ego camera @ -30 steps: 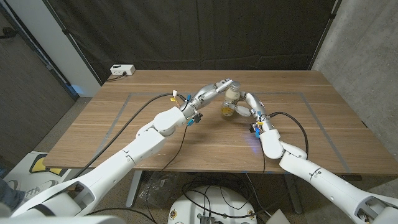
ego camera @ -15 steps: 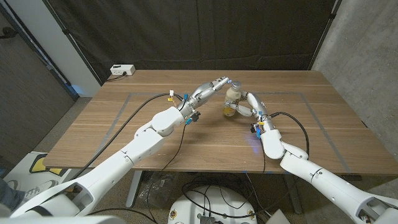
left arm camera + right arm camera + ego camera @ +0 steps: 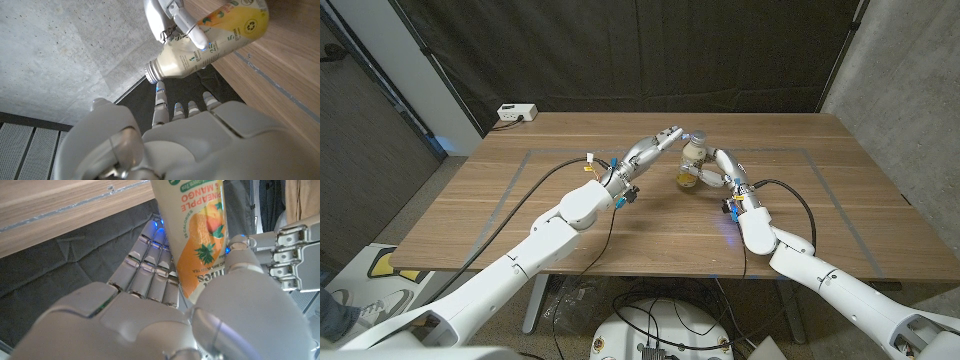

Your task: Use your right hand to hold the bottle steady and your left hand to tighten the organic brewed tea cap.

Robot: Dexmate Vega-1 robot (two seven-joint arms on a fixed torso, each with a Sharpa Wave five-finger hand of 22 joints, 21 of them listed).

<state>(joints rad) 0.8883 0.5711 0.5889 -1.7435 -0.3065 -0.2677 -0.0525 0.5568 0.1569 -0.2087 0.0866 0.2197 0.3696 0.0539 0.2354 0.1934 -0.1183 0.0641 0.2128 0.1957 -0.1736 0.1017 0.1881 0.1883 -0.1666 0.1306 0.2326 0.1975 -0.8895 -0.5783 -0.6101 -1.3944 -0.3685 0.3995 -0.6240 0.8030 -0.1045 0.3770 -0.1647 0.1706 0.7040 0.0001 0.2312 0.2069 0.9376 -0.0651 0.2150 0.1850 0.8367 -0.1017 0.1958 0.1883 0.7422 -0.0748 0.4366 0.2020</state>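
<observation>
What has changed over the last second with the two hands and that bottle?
The left hand was beside the cap a second ago; it has since drawn back toward the robot's left, fingers now straight and just short of the cap. The right hand keeps gripping the bottle, which stands upright in the same spot on the table.

Matt wood-grain table (image 3: 560,170), glossy-labelled bottle (image 3: 692,160) probably of plastic, smooth white-shelled hands with metal fingers (image 3: 665,137).
</observation>
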